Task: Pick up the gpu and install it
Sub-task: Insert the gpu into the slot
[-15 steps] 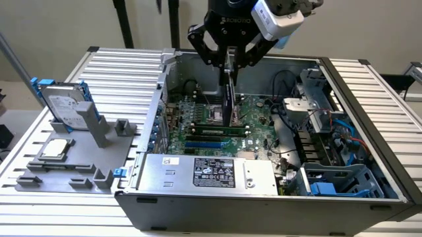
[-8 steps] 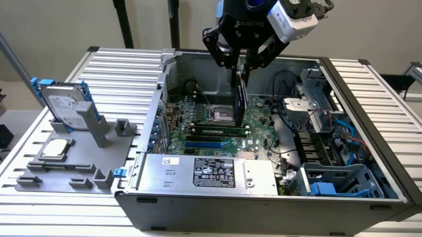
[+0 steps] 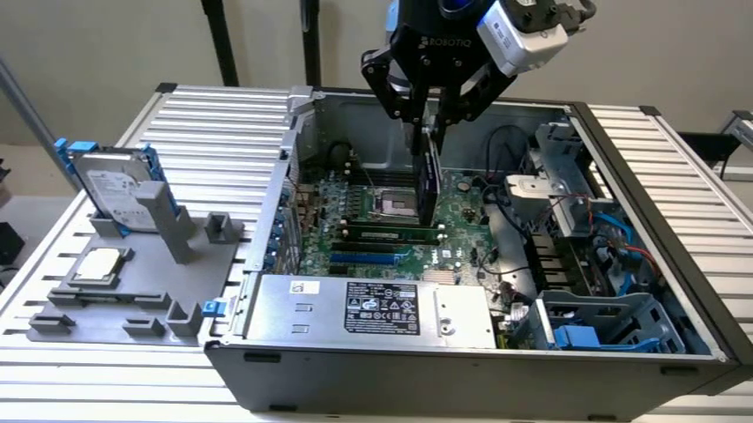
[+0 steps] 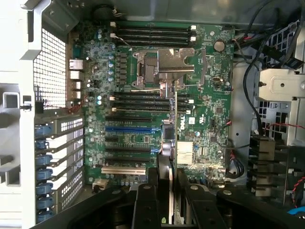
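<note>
Exterior view, from its left: a slatted metal surface before a plain pale wall carries a grey tray with a hard drive, then an open computer case, where the pincer grips the gpu upright over the motherboard.

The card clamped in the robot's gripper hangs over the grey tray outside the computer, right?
No: the card clamped in the gripper hangs over the green board inside the open computer, as the exterior view shows.
</note>
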`<state>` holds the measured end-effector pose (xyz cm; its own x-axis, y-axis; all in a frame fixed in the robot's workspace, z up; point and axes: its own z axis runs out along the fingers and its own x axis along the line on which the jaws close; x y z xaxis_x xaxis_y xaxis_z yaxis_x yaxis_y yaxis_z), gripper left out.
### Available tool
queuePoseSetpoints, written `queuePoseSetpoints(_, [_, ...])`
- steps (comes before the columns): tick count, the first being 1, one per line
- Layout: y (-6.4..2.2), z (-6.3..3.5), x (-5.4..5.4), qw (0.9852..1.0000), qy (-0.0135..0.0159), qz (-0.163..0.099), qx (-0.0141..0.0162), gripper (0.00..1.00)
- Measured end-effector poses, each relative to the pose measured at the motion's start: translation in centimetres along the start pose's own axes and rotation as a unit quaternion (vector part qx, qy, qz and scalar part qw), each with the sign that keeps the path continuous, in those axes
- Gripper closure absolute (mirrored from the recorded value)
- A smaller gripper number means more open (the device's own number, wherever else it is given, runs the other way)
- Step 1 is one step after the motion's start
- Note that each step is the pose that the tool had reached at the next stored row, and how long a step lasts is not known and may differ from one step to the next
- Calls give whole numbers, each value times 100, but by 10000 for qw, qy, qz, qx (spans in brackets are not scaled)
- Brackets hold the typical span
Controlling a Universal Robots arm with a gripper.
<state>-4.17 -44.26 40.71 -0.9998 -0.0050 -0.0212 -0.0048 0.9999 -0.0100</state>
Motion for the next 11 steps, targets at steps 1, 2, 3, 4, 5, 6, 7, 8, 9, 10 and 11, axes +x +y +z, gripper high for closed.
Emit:
queuePoseSetpoints(1, [0, 0, 0, 10000, 0, 0, 0, 73])
queuePoseSetpoints(2, [0, 0, 0, 10000, 0, 0, 0, 73])
queuePoseSetpoints(3, [0, 0, 0, 10000, 0, 0, 0, 73])
queuePoseSetpoints(4, [0, 0, 0, 10000, 0, 0, 0, 73])
queuePoseSetpoints(5, [0, 0, 0, 10000, 0, 0, 0, 73])
queuePoseSetpoints(6, [0, 0, 0, 10000, 0, 0, 1, 73])
queuePoseSetpoints(7, [0, 0, 0, 10000, 0, 0, 0, 73])
queuePoseSetpoints(8, [0, 0, 0, 10000, 0, 0, 1, 73])
queuePoseSetpoints(9, [0, 0, -1, 10000, 0, 0, 0, 73])
queuePoseSetpoints(10, [0, 0, -2, 10000, 0, -8, 1, 73])
queuePoseSetpoints(11, [0, 1, -2, 10000, -1, -57, -3, 73])
